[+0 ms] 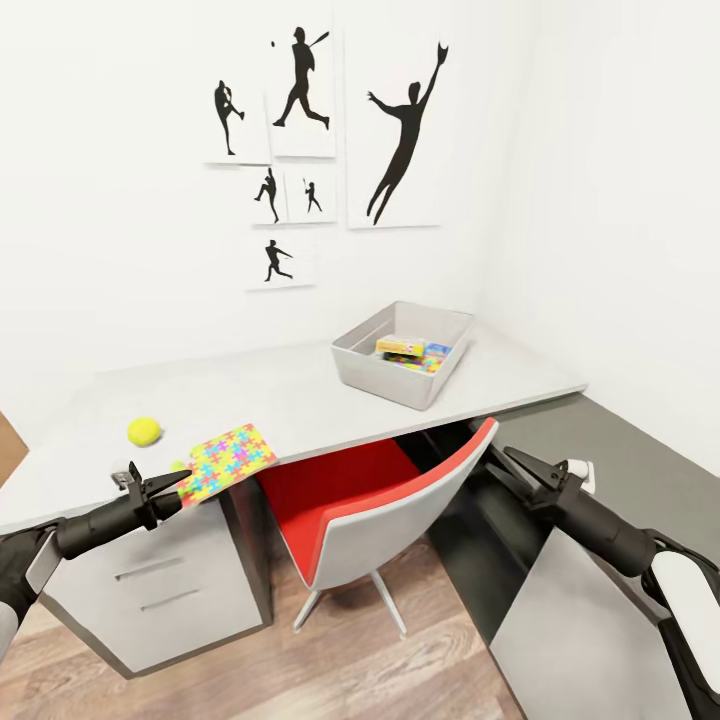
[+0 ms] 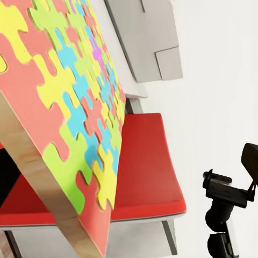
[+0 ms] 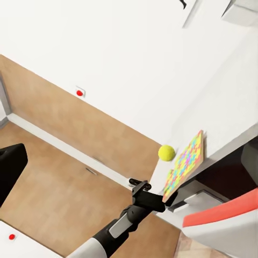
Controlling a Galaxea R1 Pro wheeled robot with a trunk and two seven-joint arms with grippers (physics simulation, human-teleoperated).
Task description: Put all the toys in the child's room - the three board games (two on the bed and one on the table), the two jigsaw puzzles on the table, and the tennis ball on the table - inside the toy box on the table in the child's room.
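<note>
Our left gripper [image 1: 172, 492] pinches the flat multicoloured jigsaw puzzle box [image 1: 226, 462] at the grey desk [image 1: 300, 395] edge; our right gripper [image 1: 512, 467] gapes empty

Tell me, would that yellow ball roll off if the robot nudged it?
Probably. The tennis ball is round and sits loose on the flat table, with only the jigsaw puzzle beside it to stop it. It lies toward the table's left end, so a nudge that way could well send it over.

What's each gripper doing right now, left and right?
Left gripper: closed on the edge of the jigsaw puzzle, at the table's front edge.
Right gripper: open, empty, beside the red chair.
</note>
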